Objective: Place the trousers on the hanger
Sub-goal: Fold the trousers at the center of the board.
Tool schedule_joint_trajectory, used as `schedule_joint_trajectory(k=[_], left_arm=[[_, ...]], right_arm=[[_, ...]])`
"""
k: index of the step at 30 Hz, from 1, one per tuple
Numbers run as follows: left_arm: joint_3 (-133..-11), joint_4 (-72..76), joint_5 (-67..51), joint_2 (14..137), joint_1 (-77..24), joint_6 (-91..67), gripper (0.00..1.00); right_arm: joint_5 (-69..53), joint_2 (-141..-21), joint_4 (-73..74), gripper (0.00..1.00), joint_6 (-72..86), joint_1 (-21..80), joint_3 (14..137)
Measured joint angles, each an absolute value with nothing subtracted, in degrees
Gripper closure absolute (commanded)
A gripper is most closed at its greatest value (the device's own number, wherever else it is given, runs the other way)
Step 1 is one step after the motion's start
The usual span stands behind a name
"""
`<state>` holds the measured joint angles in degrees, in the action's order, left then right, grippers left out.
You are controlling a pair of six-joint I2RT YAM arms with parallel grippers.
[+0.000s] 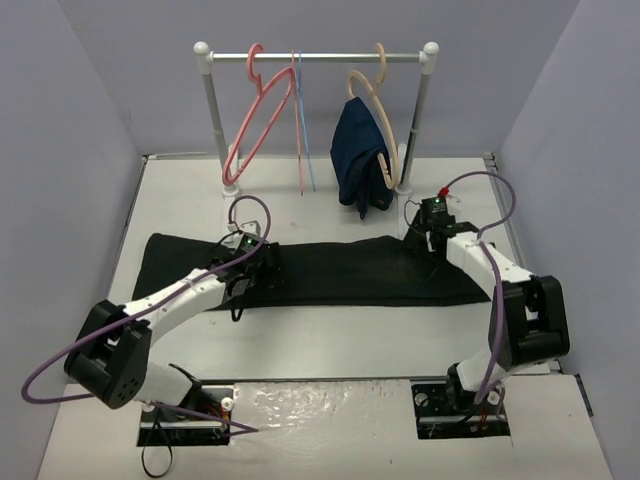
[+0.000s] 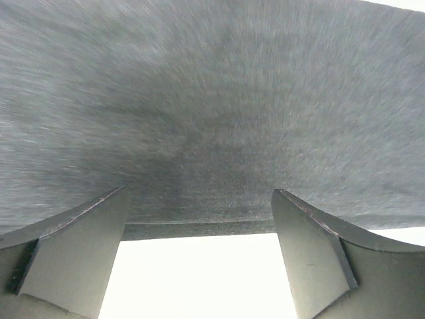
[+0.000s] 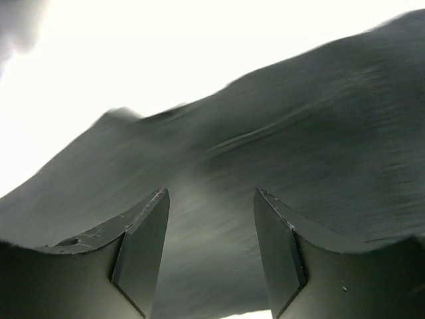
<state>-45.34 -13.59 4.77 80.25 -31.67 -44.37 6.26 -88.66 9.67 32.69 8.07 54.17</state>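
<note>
2 empty end effectors, left (image 2: 199, 193) and right (image 3: 210, 193), gape over the trousers (image 1: 340, 270); only overhead shows the hanger (image 1: 247, 120).

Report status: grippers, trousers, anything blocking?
Left gripper open, right gripper open, both low over trousers. Trousers flat on table, unheld. Hanger on rail. Nothing blocking.

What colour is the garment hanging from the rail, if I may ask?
Navy blue garment; best seen in the top external view.

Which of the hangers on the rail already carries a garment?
The thick tan hanger, rightmost of the four: a navy-blue garment hangs from it. The pink hangers and light-blue hanger are bare.
</note>
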Motion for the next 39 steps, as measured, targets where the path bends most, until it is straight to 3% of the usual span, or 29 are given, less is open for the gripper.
schedule_joint_trajectory(k=[5,14,26,33,39], left_arm=[[-44.33,-13.17,5.95,79.89,-27.59,-45.93,0.14],[-39.88,-5.64,5.89,82.81,-23.84,-51.22,0.14],[-40.09,-8.19,2.4,79.9,-21.32,-52.94,0.14],[-40.38,-20.24,4.17,64.01,-6.16,-51.57,0.14],[-42.14,-23.27,2.9,66.45,8.92,-46.46,0.15]], right_arm=[[4.82,-83.16,5.72,0.49,36.38,17.06,49.54],[4.99,-83.18,-1.8,0.46,43.2,17.57,37.4],[7.01,-82.0,5.62,0.44,42.19,4.73,40.35],[6.46,-81.95,8.87,0.41,35.73,12.18,47.79],[1.07,-81.34,8.17,0.38,30.17,17.65,50.2]])
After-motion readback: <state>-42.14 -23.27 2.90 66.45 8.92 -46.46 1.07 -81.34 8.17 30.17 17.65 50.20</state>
